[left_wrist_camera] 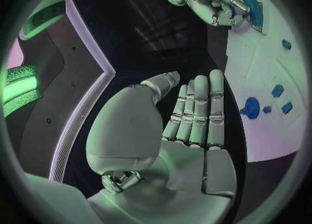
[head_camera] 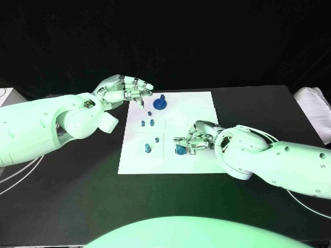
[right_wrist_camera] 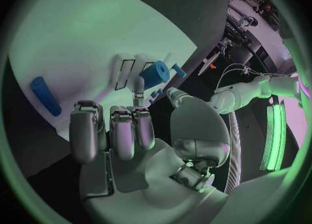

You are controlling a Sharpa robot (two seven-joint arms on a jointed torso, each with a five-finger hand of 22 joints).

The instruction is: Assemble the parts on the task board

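A black desk (head_camera: 76, 196) carries a white task board (head_camera: 199, 101) with small blue parts. At the board's left far corner hovers the left hand (head_camera: 124, 89), holding nothing: its fingers (left_wrist_camera: 198, 112) are partly bent and close together, and a round blue part (head_camera: 160, 105) stands just beyond their tips. Two small blue pieces (head_camera: 146, 123) lie mid-board, another blue piece (head_camera: 147, 149) nearer. To the right, the right hand (head_camera: 199, 137) bends over a blue block (head_camera: 181, 150) beside its fingertips (head_camera: 182, 140); whether it grips it I cannot tell. Likely risk: a loose hold could let the block tip or slide, or knock neighbouring parts out of place.
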